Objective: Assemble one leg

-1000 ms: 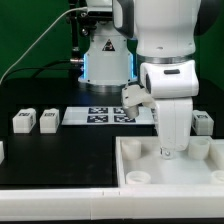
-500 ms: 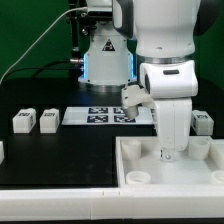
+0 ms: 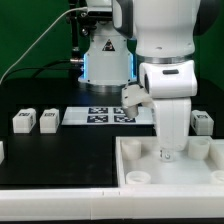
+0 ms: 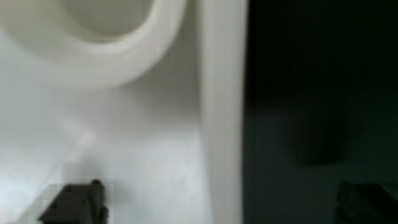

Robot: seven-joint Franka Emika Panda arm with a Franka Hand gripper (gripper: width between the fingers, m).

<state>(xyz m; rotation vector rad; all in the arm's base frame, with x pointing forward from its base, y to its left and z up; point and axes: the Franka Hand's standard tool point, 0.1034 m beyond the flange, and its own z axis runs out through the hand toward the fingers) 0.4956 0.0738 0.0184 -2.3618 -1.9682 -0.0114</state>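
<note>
Gripper low astride tray wall, fingers spread wide, nothing held; leg and its twin sitting on table toward exterior view's left, well apart from gripper

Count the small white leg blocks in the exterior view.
3. Two legs sit side by side at the exterior view's left; a third at its right, behind the arm. A cut-off white piece at the left edge may be another.
</note>
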